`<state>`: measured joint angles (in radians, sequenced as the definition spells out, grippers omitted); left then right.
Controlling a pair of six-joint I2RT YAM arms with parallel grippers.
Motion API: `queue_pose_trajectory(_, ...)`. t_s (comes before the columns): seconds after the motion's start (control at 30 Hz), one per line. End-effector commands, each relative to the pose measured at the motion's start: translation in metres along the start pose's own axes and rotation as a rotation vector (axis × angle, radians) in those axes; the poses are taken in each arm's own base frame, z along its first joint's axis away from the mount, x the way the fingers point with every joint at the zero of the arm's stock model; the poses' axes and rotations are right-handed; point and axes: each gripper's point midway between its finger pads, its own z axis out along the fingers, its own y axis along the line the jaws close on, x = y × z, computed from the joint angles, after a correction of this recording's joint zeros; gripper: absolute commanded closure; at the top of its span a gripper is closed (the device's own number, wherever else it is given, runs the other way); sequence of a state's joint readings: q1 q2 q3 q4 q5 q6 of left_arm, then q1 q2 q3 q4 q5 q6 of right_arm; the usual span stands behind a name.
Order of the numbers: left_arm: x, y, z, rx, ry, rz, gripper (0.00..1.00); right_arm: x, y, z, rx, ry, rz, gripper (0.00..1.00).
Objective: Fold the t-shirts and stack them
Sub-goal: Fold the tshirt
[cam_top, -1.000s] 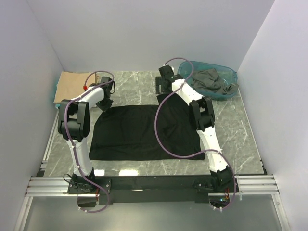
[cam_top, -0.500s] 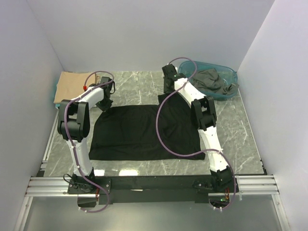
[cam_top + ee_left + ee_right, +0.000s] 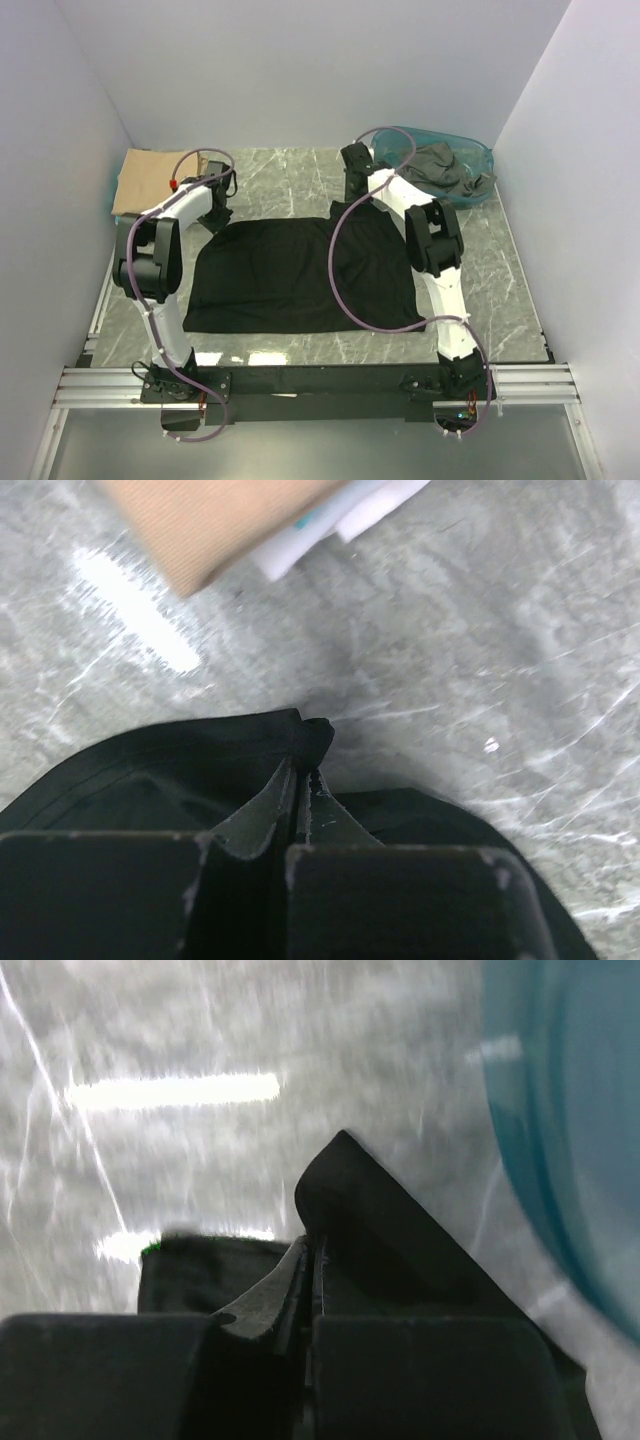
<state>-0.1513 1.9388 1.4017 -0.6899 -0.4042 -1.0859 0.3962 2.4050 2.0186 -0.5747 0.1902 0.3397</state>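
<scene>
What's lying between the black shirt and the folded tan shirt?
Only bare marble table separates the black shirt from the tan shirt; the left wrist view shows it.

No readable text, labels, brands or numbers anywhere

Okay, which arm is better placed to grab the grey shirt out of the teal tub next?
Right, probably. The right gripper is beside the teal tub holding the grey shirt; the left gripper is far across the table. Both are shut on the black shirt, so it must release first.
</scene>
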Motion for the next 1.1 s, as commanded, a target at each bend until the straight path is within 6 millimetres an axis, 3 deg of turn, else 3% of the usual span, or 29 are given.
queue_pose_trajectory(0.0, -0.012, -0.008, -0.023, 0.071, -0.036, -0.035, 0.99, -0.032, 0.011, -0.044, -0.051, -0.148, 0.041, 1.00)
queue_pose_trajectory(0.03, -0.010, -0.005, -0.022, 0.068, -0.033, -0.032, 0.99, -0.041, 0.012, -0.060, -0.063, -0.184, 0.054, 1.00)
queue_pose_trajectory(0.1, -0.010, -0.006, -0.025, 0.085, -0.034, -0.036, 0.99, -0.044, 0.011, -0.070, -0.074, -0.222, 0.068, 1.00)
queue_pose_trajectory(0.2, -0.007, -0.004, -0.029, 0.110, -0.024, -0.045, 0.99, -0.032, 0.003, -0.083, -0.075, -0.235, 0.074, 1.00)
queue_pose_trajectory(0.3, -0.005, 0.001, -0.033, 0.118, -0.028, -0.057, 0.99, -0.033, 0.003, -0.103, -0.097, -0.272, 0.083, 1.00)
queue_pose_trajectory(0.4, -0.005, 0.007, -0.038, 0.123, -0.034, -0.065, 0.99, -0.010, -0.002, -0.112, -0.104, -0.239, 0.075, 1.00)
queue_pose_trajectory(0.5, -0.004, 0.016, -0.043, 0.121, -0.041, -0.063, 0.99, -0.003, -0.002, -0.127, -0.128, -0.254, 0.080, 1.00)
queue_pose_trajectory(0.8, 0.006, 0.040, -0.050, 0.141, -0.057, -0.045, 0.99, 0.049, -0.019, -0.170, -0.103, -0.261, 0.078, 1.00)
queue_pose_trajectory(1.07, 0.007, 0.057, -0.062, 0.144, -0.089, -0.089, 0.99, 0.083, -0.030, -0.191, -0.104, -0.223, 0.063, 1.00)
